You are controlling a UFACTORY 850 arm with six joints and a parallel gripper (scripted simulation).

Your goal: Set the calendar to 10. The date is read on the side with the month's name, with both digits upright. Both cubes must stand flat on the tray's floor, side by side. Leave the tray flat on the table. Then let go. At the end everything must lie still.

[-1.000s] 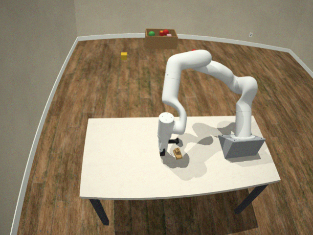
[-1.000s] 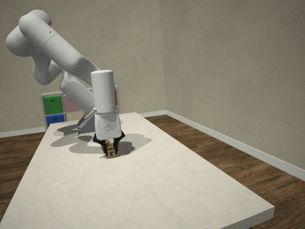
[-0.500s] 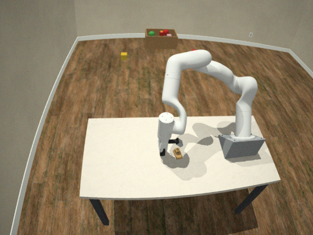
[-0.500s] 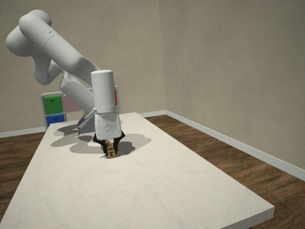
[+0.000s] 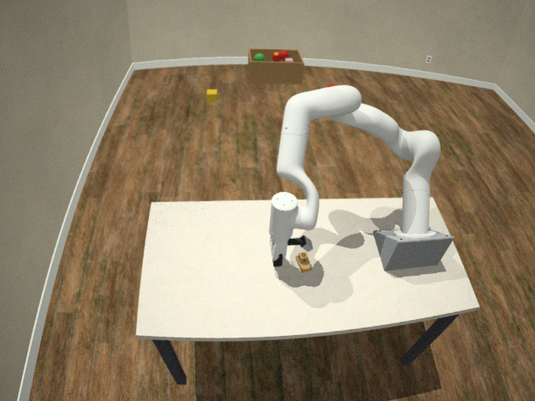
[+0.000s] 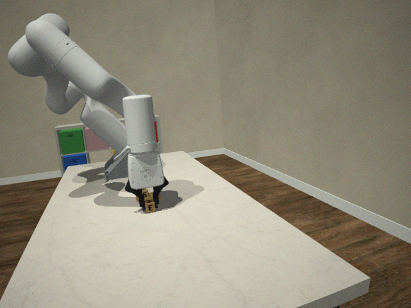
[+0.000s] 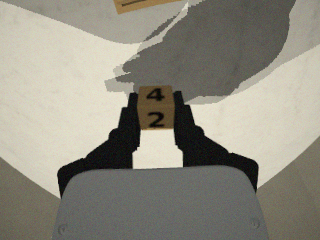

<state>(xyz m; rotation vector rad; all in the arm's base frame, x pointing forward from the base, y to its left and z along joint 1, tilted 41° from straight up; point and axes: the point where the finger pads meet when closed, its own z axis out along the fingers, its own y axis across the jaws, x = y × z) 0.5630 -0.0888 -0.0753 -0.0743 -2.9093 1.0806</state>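
Beige walls (image 5: 194, 26) (image 6: 282, 83) and wood floor (image 5: 194, 150) (image 6: 265, 199) surround a pale table (image 5: 207, 276) (image 6: 185, 251).

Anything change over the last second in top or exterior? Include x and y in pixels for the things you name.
Nothing visibly changed. Arm (image 5: 296, 138) (image 6: 79, 66) and tool (image 5: 290, 250) (image 6: 151, 205) (image 7: 156, 103) are in the same pose; the cube (image 6: 149, 207) (image 7: 156, 112) between the fingers sits as before. No visible grab or release. No earlier wrist picture to compare.
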